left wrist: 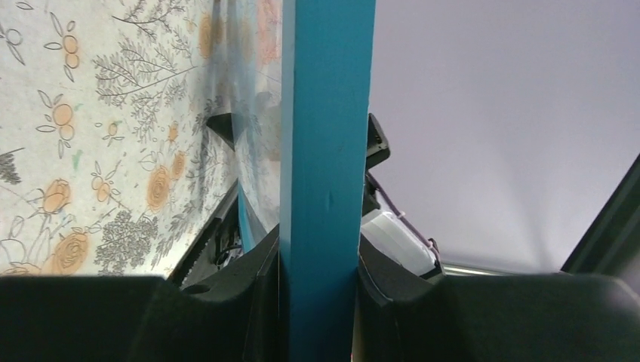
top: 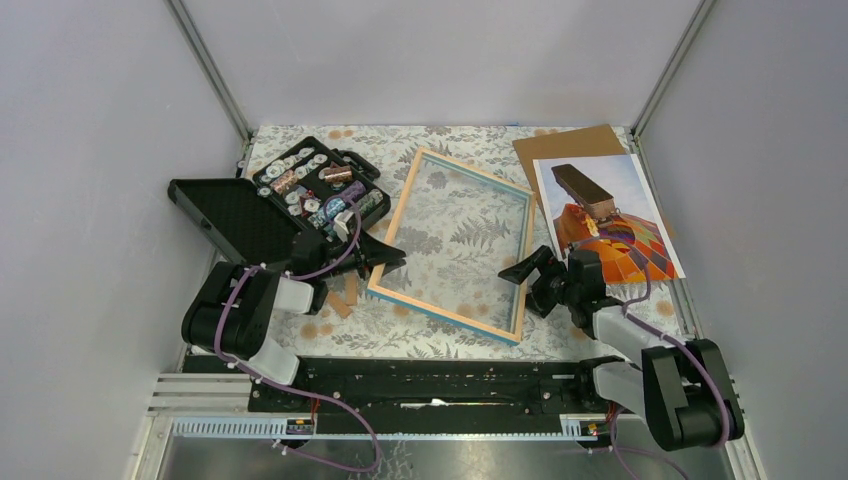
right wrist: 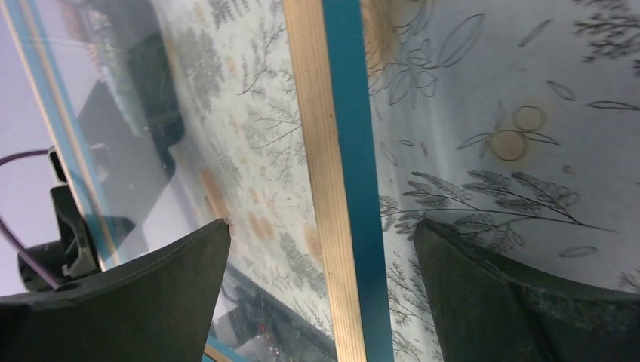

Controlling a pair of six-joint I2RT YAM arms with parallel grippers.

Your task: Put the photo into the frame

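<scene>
The frame [top: 475,172] is held up at its left side over the floral table with its light wood rim up and blue showing along its edges. My left gripper [top: 385,258] is shut on the frame's left rim; in the left wrist view the blue rim [left wrist: 326,151] stands clamped between the black pads, at my gripper [left wrist: 317,302]. My right gripper [top: 524,280] is open and straddles the right rim [right wrist: 332,188], with a gap on each side at the gripper [right wrist: 321,264]. The photo [top: 610,215] of the hot-air balloon lies face up at the back right, apart from both grippers.
A plain brown backing board [top: 570,145] lies partly under the photo at the back right. An open black case [top: 320,185] of small parts sits at the back left, its lid [top: 235,215] laid out to the left. Small brown pieces [top: 345,295] lie by the frame's near left corner.
</scene>
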